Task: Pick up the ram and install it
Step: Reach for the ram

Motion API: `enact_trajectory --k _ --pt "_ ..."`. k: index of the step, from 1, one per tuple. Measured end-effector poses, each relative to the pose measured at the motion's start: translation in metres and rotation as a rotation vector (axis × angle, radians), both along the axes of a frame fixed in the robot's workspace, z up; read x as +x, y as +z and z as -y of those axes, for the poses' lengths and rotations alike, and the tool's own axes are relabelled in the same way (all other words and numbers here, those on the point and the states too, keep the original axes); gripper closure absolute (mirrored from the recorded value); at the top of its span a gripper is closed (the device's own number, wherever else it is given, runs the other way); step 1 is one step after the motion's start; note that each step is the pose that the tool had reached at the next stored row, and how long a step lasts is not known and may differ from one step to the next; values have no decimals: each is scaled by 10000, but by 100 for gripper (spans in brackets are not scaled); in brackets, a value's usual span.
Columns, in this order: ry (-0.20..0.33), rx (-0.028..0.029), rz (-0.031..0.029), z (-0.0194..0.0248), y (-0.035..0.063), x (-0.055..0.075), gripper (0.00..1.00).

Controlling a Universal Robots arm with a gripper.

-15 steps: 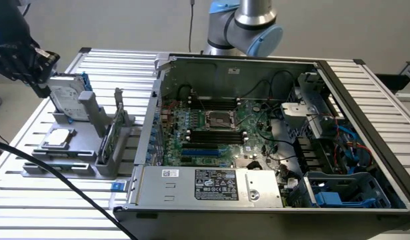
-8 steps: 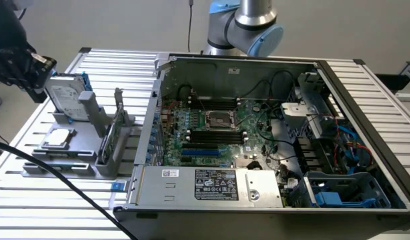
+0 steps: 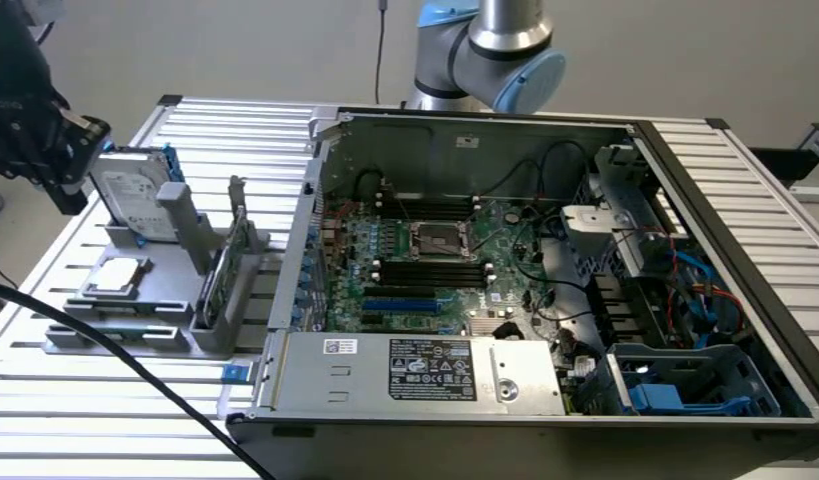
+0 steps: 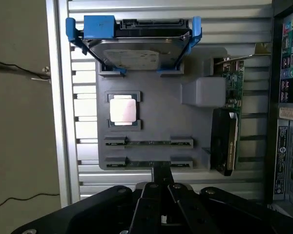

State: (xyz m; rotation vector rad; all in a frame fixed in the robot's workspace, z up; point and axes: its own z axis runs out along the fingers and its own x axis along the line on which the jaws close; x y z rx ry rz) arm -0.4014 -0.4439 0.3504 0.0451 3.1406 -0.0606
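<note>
Two ram sticks stand on edge in the grey holder (image 4: 156,109), showing as slim dark-green strips: one (image 4: 149,143) and a second (image 4: 149,164) beside it. In the exterior view the ram (image 3: 122,323) sits at the holder's front. My gripper (image 4: 161,171) hovers above the holder, its tips over the edge closest to the ram, not touching it. Its fingers are shut together with nothing between them. In the exterior view the gripper (image 3: 65,180) hangs at the far left, beyond the hard drive. The motherboard's black slots (image 3: 429,270) lie in the open case.
The holder also carries a silver hard drive with blue rails (image 4: 136,46), a square processor chip (image 4: 123,109) and an upright expansion card (image 4: 227,122). The open computer case (image 3: 516,260) fills the exterior view's right. A black cable (image 3: 116,360) crosses the slatted table.
</note>
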Motion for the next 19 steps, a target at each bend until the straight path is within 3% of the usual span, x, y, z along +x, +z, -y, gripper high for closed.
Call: enact_trajectory --k 2,10,19 --pt "33 -70 -1 17 1 -1 89" --pt "68 -78 9 242 -8 -10 89" --pt "835 -73 35 266 -134 -24 89"
